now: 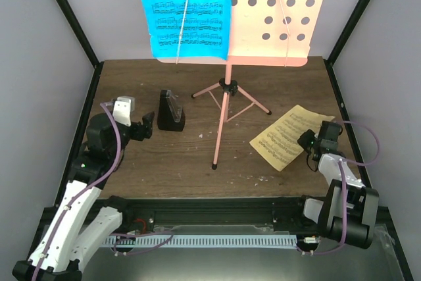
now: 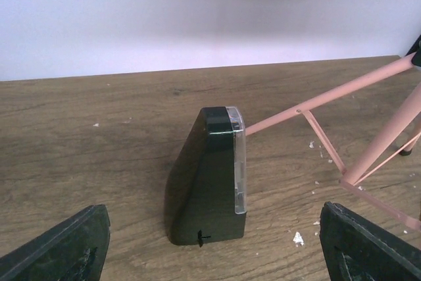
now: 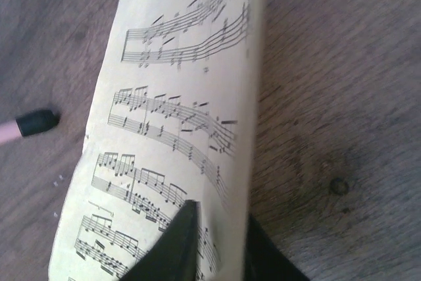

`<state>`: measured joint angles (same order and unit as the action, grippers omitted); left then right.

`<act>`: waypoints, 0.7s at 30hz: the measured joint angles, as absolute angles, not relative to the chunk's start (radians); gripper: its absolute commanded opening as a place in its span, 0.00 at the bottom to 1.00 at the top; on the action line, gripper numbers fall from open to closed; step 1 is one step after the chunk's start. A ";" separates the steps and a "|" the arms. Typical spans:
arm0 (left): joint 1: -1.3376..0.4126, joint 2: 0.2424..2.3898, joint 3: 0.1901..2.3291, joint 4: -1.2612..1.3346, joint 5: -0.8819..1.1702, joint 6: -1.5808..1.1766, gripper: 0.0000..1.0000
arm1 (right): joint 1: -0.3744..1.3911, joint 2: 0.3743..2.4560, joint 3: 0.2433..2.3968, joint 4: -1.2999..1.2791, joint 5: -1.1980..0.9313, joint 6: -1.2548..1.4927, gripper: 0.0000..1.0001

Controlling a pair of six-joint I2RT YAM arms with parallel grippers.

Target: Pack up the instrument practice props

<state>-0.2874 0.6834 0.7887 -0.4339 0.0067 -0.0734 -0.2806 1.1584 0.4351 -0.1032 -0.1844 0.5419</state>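
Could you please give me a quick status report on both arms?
Left gripper open, lined up on metronome, not touching. Right gripper starting to open on yellow sheet, edge lifted. Blue sheet on music stand. Stand leg beside metronome.

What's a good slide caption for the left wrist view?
Open left gripper facing a black metronome upright on the wooden table, pink stand legs to its right.
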 measured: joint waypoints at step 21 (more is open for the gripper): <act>-0.287 0.604 0.764 -0.412 -0.076 -0.070 0.88 | -0.292 0.777 0.543 -0.204 -0.214 0.542 1.00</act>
